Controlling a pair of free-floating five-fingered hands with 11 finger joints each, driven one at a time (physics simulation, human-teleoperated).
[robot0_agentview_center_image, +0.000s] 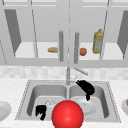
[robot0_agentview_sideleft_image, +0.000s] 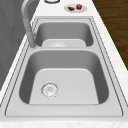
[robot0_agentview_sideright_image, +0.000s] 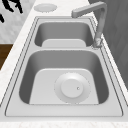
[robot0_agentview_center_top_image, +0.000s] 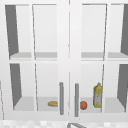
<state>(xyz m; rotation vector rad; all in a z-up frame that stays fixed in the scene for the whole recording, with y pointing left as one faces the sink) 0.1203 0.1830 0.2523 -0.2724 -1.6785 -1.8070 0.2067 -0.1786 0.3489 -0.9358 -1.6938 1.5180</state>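
L hand (robot0_agentview_center_image: 40, 111): hung at sink's (robot0_agentview_center_image: 110, 100) front-left edge, fingers curled, holding nothing.
R hand (robot0_agentview_center_image: 86, 87): over plate (robot0_agentview_center_image: 86, 106), right basin; fingers relaxed.
Tip: lower slow & centred.

Both hands are black: left hand (robot0_agentview_center_image: 40, 111), right hand (robot0_agentview_center_image: 86, 87). The ball (robot0_agentview_center_image: 67, 114) is bright red. The sink (robot0_agentview_sideleft_image: 63, 110) and tap (robot0_agentview_sideright_image: 96, 17) are grey steel, the plate (robot0_agentview_sideright_image: 72, 88) pale grey, the bench (robot0_agentview_center_image: 10, 87) white and speckled. In the white cabinet (robot0_agentview_center_top_image: 67, 50) sit a yellow bottle (robot0_agentview_center_top_image: 97, 95), an orange fruit (robot0_agentview_center_top_image: 83, 105) and a tan loaf (robot0_agentview_center_top_image: 52, 103).
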